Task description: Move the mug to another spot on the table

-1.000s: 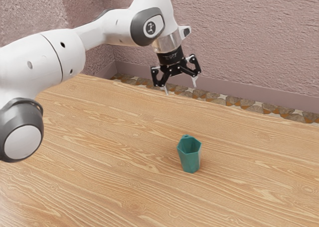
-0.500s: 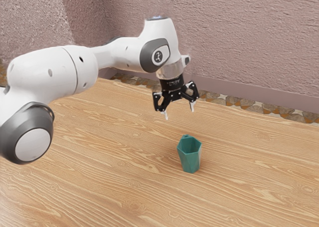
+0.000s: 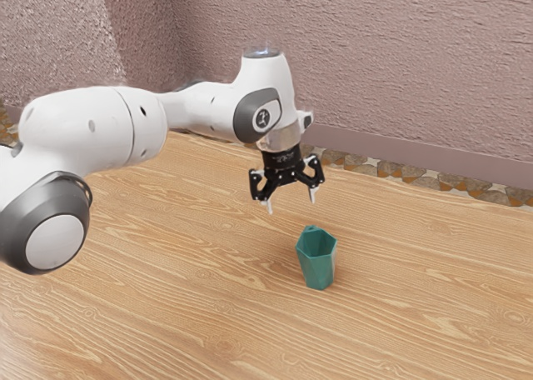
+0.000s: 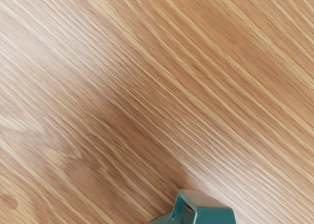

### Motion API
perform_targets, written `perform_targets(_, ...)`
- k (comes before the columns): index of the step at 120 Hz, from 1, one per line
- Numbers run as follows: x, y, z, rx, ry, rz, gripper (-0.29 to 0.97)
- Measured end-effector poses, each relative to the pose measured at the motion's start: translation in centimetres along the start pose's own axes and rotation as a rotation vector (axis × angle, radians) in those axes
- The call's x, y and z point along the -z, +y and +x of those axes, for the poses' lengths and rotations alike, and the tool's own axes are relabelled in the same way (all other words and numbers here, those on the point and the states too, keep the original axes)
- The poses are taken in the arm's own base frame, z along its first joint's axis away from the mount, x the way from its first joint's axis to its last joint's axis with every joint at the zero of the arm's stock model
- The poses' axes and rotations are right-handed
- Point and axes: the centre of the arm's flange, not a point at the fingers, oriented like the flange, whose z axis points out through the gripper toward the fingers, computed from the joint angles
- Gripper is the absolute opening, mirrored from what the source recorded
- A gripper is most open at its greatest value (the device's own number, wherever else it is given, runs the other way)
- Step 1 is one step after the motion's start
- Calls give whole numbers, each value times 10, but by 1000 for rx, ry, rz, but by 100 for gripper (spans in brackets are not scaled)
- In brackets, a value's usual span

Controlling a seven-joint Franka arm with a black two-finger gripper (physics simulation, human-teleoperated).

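Black tool (image 3: 290, 203) hangs in the air with its two fingers spread wide and pointing down, and nothing is between them. It is carried by the white arm (image 3: 200, 113), which comes in from the exterior view's left. Under the fingers is only bare wood of the bench (image 3: 166, 272), so the tool is not yet above the thing it must take.

The mug (image 3: 316, 259) stands lower than the tool, a little toward the exterior view's right and nearer to the camera. It is apart from the fingers and touches nothing except the bench. It is green, with flat angular sides, and it stands upright with its opening facing up, so its long axis is vertical, the same direction as the fingers point.

A small handle (image 3: 310, 228) shows at the rim on the far side, the side which faces the tool. In the wrist view the mug (image 4: 201, 214) is seen with the handle loop (image 4: 179, 209) turned toward the open wood of the bench (image 4: 147, 86).

I judge that the coming move depends on this offset. The tool must shift sideways until it is over the mug, and then go down with one finger on each side of the wall. The handle may get in the way of one finger.
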Motion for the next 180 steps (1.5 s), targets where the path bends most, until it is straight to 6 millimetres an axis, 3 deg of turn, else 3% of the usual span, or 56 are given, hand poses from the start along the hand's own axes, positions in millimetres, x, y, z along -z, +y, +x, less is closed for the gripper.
perform_targets(84, -42, 3, 4, -73, 23, -18, 68)
perform_targets(139, -60, 13, -4, -105, 11, -53, 68)
perform_targets(180, -69, 13, 0, -79, -16, -95, 68)
